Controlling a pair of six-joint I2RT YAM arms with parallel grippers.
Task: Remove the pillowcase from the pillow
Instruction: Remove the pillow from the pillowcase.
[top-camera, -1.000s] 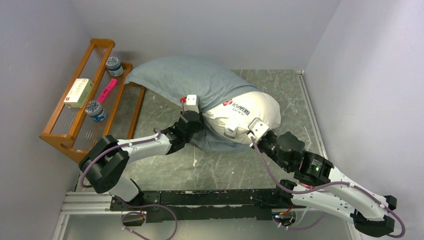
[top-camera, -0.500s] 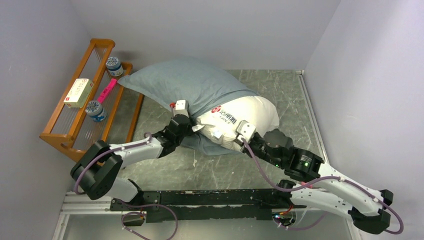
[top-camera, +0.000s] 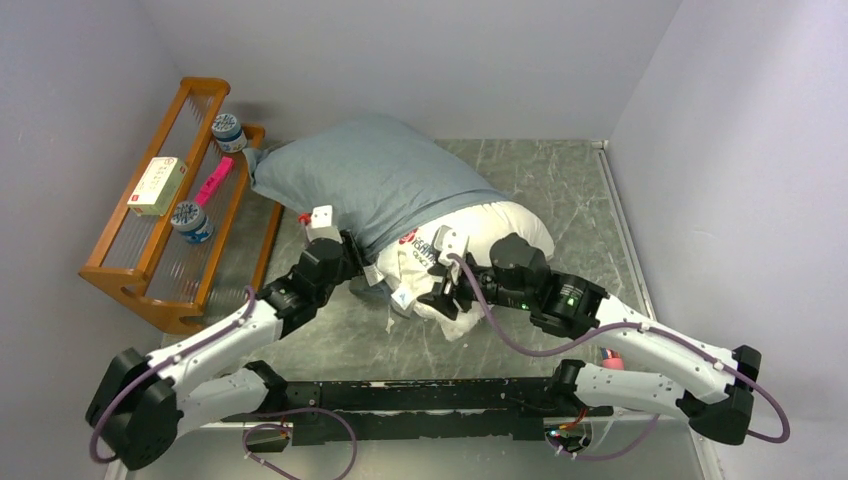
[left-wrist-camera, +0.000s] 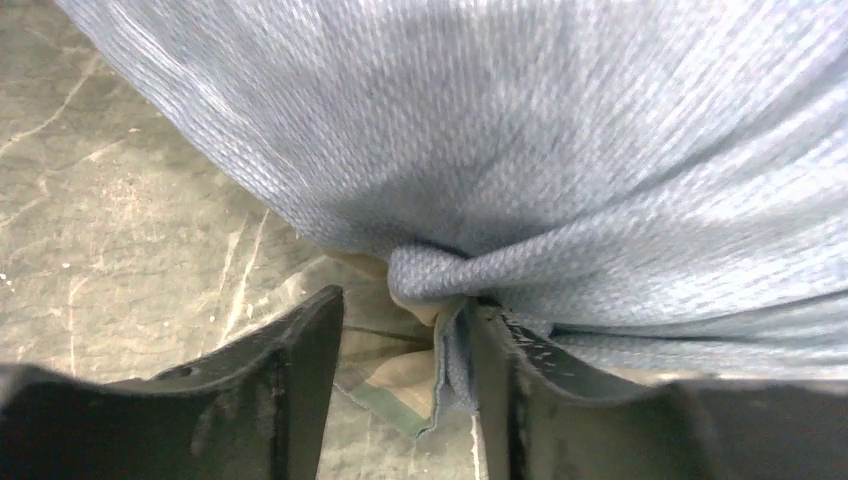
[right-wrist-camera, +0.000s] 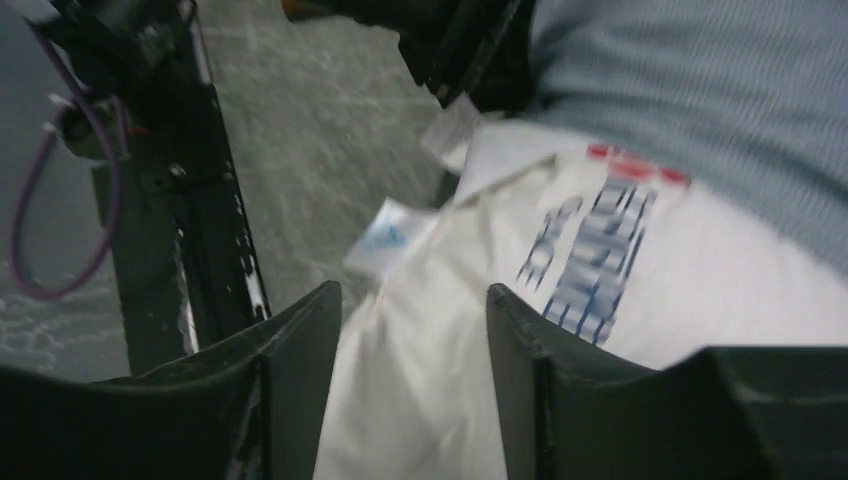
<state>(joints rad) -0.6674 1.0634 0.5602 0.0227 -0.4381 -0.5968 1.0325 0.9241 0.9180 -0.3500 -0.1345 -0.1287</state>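
Left gripper (left-wrist-camera: 405, 320): the fingers are apart. A fold of the hem leans on 1 finger, with a bare gap by the other, so nothing is pinched.
Pillowcase (top-camera: 370, 180): grey-blue side up, at 11 o'clock on the table (top-camera: 560, 180), covering the far part of the pillow.
Pillow (top-camera: 505, 225): its bare white end sticks out near the middle of the table.
Right gripper (right-wrist-camera: 413, 310): the fingers are apart and white pillow fills the gap. I cannot tell if they squeeze it.
Risk at 10 o'clock: the closed end sits just beside the wooden rack (top-camera: 125, 285). A push that way could knock a little jar (top-camera: 228, 130).
Risk at the hem: a pull with loose fingers could let the cloth slide out.
Risk at the pillow: if the white end is not held, pillow and cover may drag along together.
Long axis: it runs from 10 o'clock to 4 o'clock.
Pointing: the closed end faces 10 o'clock and the open mouth faces 4 o'clock.
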